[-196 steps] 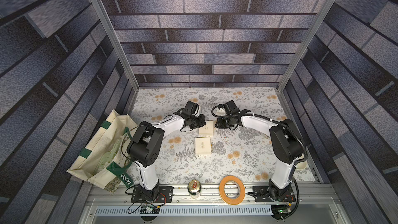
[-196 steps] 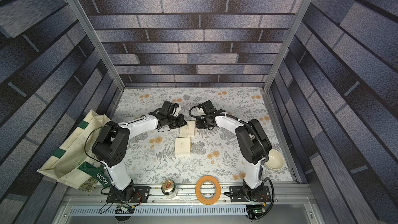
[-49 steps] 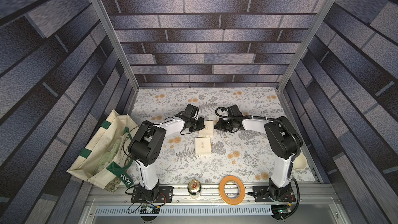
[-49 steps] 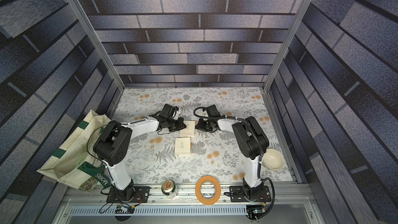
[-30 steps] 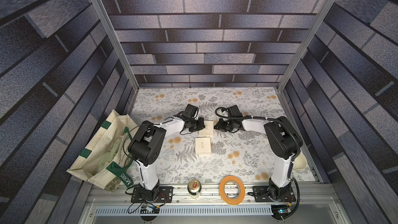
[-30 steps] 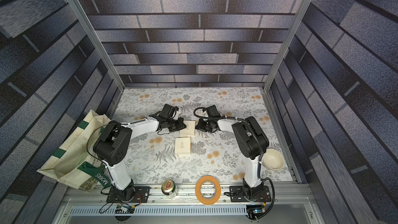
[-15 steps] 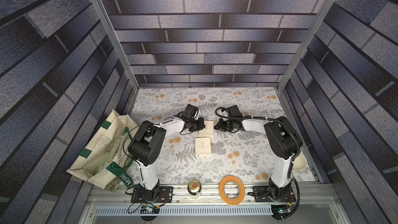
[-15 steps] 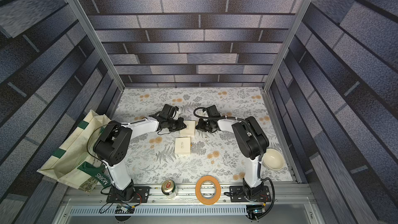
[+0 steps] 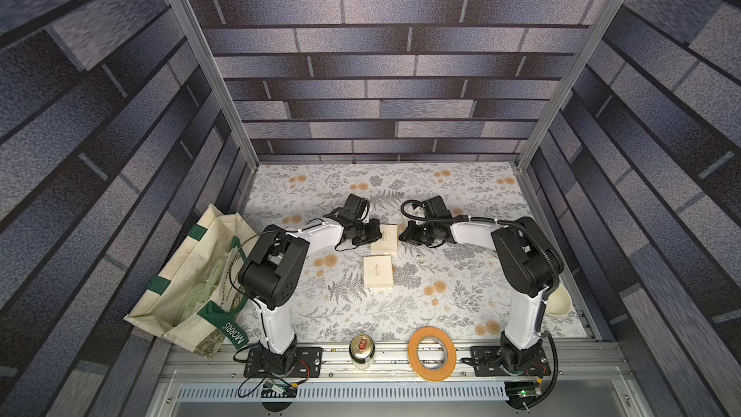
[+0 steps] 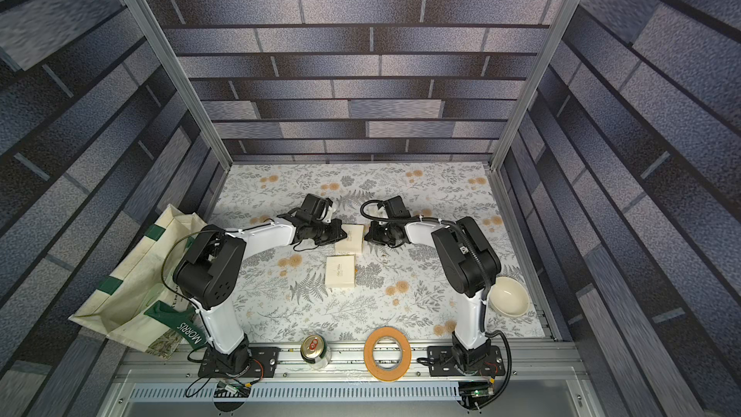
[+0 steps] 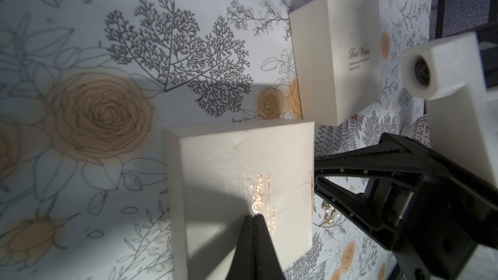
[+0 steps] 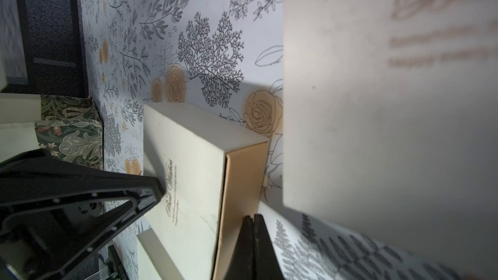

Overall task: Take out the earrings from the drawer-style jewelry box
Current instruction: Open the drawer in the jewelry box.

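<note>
The cream drawer-style jewelry box (image 9: 384, 238) (image 11: 242, 179) lies mid-table between my two grippers. My left gripper (image 11: 254, 215) (image 9: 376, 234) is shut, its tips resting on the box's lid by the gold lettering. My right gripper (image 12: 253, 215) (image 9: 401, 236) is shut too, its tips against the tan drawer end (image 12: 242, 173). It holds nothing. The earrings (image 11: 330, 212) (image 9: 420, 260) lie as small glinting specks on the floral cloth beside the box, under the right gripper.
A second cream box (image 9: 377, 271) (image 11: 336, 57) sits just in front of the first. A tote bag (image 9: 192, 286) lies at the left. A can (image 9: 362, 349) and a tape roll (image 9: 432, 353) stand on the front rail. A bowl (image 10: 508, 295) sits at the right.
Nothing visibly moves over the last second. Compared with several seconds ago, both grippers sit lower and closer against the jewelry box.
</note>
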Tool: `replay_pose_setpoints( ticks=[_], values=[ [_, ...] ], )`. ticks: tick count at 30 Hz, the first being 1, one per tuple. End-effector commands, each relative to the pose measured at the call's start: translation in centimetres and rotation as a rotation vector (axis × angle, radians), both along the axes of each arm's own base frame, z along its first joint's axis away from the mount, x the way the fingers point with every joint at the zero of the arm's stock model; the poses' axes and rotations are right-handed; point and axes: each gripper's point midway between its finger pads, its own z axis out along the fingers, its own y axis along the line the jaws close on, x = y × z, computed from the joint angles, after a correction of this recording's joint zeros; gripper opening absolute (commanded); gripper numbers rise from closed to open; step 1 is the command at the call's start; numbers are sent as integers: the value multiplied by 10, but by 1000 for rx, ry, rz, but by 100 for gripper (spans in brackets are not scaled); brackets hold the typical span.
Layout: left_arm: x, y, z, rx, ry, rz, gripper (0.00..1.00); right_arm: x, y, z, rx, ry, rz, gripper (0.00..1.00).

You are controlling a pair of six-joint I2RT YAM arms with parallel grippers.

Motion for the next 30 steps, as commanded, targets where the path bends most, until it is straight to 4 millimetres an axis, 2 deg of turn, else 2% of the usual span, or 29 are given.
replay_pose_setpoints(
  ticks=[1, 16, 18, 30],
  values=[
    [-18, 21, -28, 88, 86, 35, 0, -1, -11, 1, -37, -11, -13, 0],
    [-19, 24, -30, 88, 91, 42, 0, 0, -17, 8, -73, -34, -22, 0],
    [-19, 24, -29, 87, 90, 43, 0, -11, -23, -3, -91, -5, -22, 0],
    [-19, 24, -30, 84, 92, 43, 0, -15, -30, -4, -112, -7, -36, 0]
  ],
)
